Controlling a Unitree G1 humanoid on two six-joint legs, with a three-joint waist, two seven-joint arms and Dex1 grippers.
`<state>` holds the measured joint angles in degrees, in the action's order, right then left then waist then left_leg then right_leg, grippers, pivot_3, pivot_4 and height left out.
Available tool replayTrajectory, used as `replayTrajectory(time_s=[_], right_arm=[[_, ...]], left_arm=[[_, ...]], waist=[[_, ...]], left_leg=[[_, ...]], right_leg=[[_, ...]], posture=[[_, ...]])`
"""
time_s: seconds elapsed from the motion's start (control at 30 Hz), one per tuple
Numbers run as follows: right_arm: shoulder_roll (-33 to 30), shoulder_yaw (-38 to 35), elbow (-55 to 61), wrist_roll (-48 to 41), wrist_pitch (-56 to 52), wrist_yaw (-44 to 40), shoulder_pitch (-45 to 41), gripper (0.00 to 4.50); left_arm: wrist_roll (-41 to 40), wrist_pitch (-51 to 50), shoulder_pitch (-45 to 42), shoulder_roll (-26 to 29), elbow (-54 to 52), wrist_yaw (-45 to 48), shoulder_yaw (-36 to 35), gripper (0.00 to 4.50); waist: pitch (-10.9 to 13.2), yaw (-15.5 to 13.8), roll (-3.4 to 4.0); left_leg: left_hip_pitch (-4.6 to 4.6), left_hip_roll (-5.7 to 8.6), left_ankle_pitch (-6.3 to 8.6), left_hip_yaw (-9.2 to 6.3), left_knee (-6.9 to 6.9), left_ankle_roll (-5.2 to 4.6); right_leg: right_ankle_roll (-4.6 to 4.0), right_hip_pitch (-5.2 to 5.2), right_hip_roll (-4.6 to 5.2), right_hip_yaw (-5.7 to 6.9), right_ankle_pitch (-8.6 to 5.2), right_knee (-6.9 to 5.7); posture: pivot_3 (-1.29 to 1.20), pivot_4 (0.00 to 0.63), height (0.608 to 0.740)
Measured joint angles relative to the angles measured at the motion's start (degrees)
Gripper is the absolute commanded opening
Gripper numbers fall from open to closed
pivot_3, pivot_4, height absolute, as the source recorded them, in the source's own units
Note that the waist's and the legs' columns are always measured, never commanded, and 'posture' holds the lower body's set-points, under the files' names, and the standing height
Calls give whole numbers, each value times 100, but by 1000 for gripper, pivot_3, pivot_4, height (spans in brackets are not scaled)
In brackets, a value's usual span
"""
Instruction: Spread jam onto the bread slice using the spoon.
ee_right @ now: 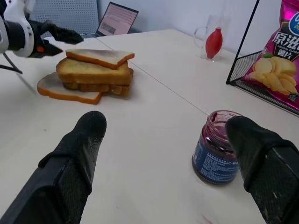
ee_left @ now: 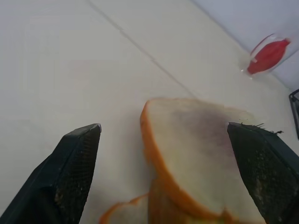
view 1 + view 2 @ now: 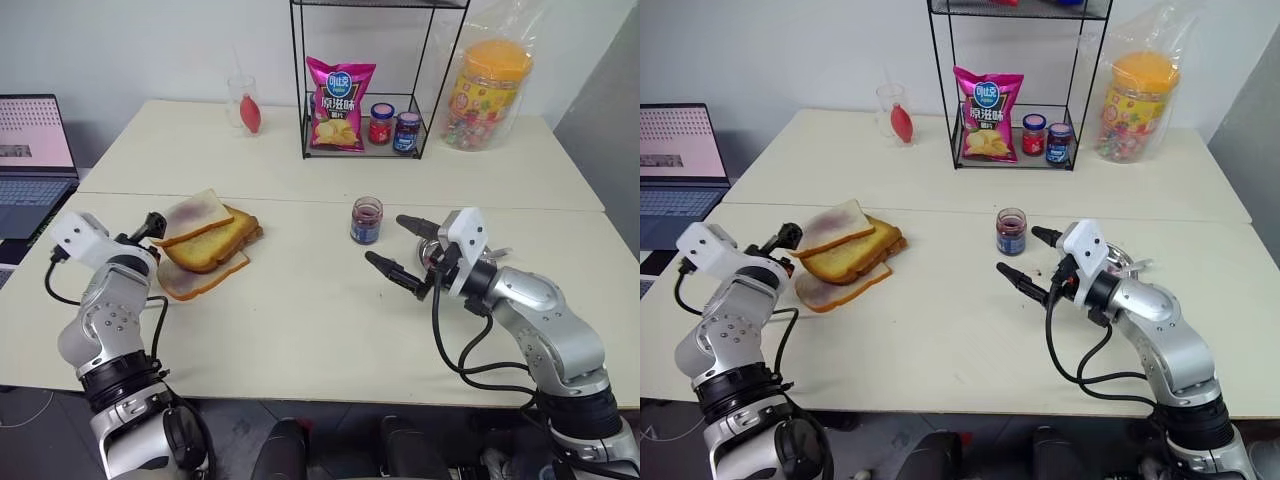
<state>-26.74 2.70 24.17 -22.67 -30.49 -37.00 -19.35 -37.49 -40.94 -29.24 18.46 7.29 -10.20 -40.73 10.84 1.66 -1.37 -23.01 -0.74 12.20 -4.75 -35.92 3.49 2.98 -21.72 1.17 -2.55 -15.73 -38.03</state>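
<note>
Two open grippers (image 3: 402, 245) (image 1: 163, 140); jam (image 1: 217, 149) between right jaws

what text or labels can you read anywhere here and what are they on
"原滋味", with smaller characters I can't read: pink chip bag on the wire rack.
Bluish label on the open jam jar: print blurred.
Two lidded jars in the rack: labels too small.
Candy tub: print too small.
Laptop screen: text too small.

The left hand (image 2: 163, 154), fingers (image 2: 70, 172) spread wide, frames the jam-smeared bread slice (image 2: 191, 149) atop the stack.
</note>
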Motion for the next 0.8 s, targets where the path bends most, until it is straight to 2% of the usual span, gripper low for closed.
replayTrajectory(time_s=[0.2, 0.33, 0.43, 0.5, 0.6, 0.8], right_arm=[[20, -88, 1, -149, -170, 86, -113, 4472], [15, -87, 13, -169, -256, 89, -137, 4500], [-91, -73, 76, -190, -253, -38, -141, 4500], [-211, -56, 124, -233, -245, -184, -141, 4500], [-429, -60, 258, -532, -303, -540, -144, 4500], [-810, -72, 480, -1044, -502, -1145, -190, 4500]], left_arm=[[-196, -240, -254, -11, 119, -230, -19, 4500], [-277, -257, -267, -24, 189, -287, -14, 3892], [-304, -254, -279, -25, 200, -287, -16, 3209], [-306, -248, -302, -25, 205, -289, -16, 2727], [-306, -228, -347, -24, 232, -289, -16, 2344], [-302, -126, -378, -23, 232, -289, -12, 1142]], waist=[[2, -4, -3], [2, 0, -3], [2, 0, -3], [2, 1, -3], [2, 1, -3], [3, -1, -4]], left_leg=[[0, 1, 0, 0, 2, 0], [0, 1, 0, 1, 2, 1], [0, 1, 0, 1, 3, 1], [-1, 1, 0, 2, 3, 1], [-1, 1, 0, 1, 3, 1], [-1, 1, 0, 2, 3, 1]], right_leg=[[-12, -1, 0, 1, 7, 0], [-13, -2, 0, -1, 8, 0], [-12, -2, 0, -1, 7, 1], [-11, -2, 0, -1, 7, 2], [-9, -2, 0, -1, 5, 2], [3, -1, 0, -1, -1, 4]], posture=[[0, 150, 740], [0, 150, 740], [0, 150, 740], [0, 150, 740], [0, 150, 740], [0, 150, 740]])
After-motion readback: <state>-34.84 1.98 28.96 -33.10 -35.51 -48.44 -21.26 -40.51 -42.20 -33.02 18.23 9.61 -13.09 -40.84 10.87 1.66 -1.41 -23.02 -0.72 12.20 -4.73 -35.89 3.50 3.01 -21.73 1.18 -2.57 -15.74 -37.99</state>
